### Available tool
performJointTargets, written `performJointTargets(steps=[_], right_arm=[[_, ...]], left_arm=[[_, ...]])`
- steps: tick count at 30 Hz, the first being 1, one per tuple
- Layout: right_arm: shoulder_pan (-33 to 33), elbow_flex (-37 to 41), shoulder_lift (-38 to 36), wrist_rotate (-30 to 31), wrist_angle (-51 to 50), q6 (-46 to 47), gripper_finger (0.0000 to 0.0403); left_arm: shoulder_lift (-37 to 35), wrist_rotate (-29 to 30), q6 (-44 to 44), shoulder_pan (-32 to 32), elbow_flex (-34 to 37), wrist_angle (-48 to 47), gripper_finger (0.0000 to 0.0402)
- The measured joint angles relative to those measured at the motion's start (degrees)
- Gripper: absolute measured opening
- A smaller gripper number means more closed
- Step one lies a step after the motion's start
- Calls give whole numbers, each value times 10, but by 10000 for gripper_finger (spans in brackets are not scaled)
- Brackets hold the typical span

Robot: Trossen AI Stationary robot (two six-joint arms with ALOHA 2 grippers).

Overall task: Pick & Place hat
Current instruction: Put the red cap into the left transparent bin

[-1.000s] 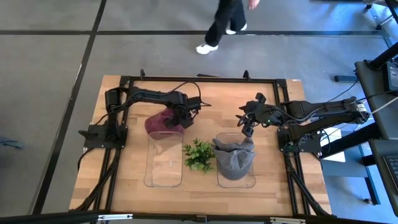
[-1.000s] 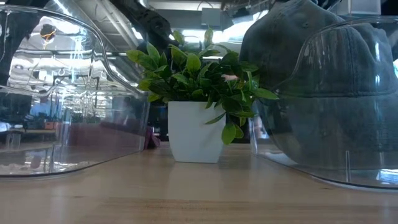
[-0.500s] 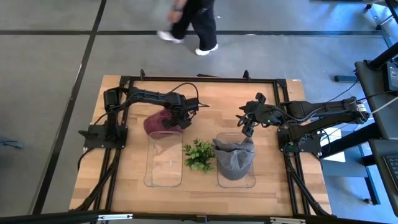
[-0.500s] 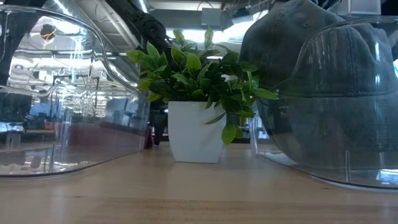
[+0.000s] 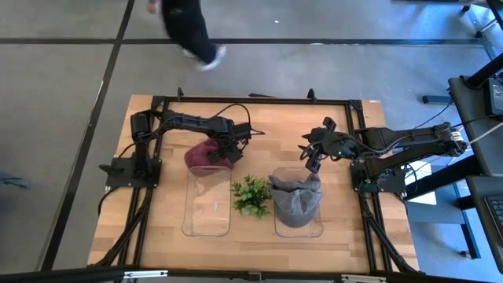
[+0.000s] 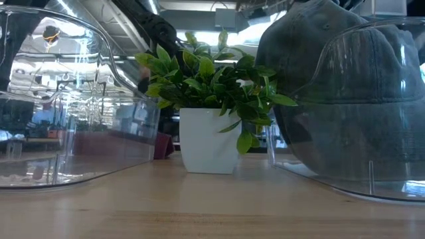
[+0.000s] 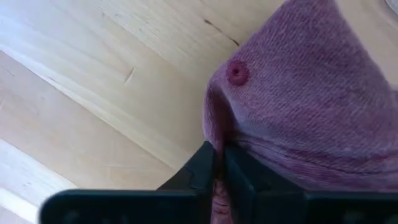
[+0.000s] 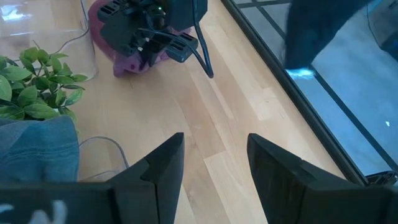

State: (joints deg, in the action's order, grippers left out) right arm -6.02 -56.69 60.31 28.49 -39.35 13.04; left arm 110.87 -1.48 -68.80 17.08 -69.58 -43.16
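**Maroon hat pinched at far end of left bin**

Maroon hat (image 5: 203, 155) sat at the far end of the clear left bin (image 5: 208, 206), just behind its back rim; couldn't tell if lifted or resting. Left end effector (image 5: 223, 151) was closed on it: left wrist view showed both fingers (image 7: 198, 169) pressed together on a fold of crown fabric just beside the top button (image 7: 237, 72). Pinching a fold probably because soft cloth gives no rigid edge to grab.

Grey hat (image 5: 297, 201) already lay in the clear right bin (image 5: 299, 228), heaped above the rim, so that half of the job looked done. Right end effector (image 5: 311, 156) hovered over the desk (image 5: 338, 118) just beyond that bin, fingers spread wide, holding nothing; likely parked clear of the left arm's work.

Small potted plant (image 5: 251, 195) stood between the two bins, close enough to snag a dragged hat. Person (image 5: 189, 27) walked on the floor beyond the desk, well apart.
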Motion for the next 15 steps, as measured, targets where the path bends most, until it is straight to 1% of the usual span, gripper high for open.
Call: performJointTargets(steps=[2, 4, 8, 11, 15], right_arm=[[0, 0, 0, 0, 0, 0, 177], [0, 0, 0, 0, 0, 0, 177], [0, 0, 0, 1, 0, 0, 177], [0, 0, 0, 17, 0, 0, 177], [0, 0, 0, 41, 1, 0, 177]], left_arm=[[0, 3, 0, 0, 0, 0, 10], [-1, 16, 0, 0, 0, 0, 9], [-3, 68, 4, 3, -12, -2, 7], [-10, 87, 11, 13, -29, -12, 7], [-25, 96, 35, 27, -59, -21, 5]])
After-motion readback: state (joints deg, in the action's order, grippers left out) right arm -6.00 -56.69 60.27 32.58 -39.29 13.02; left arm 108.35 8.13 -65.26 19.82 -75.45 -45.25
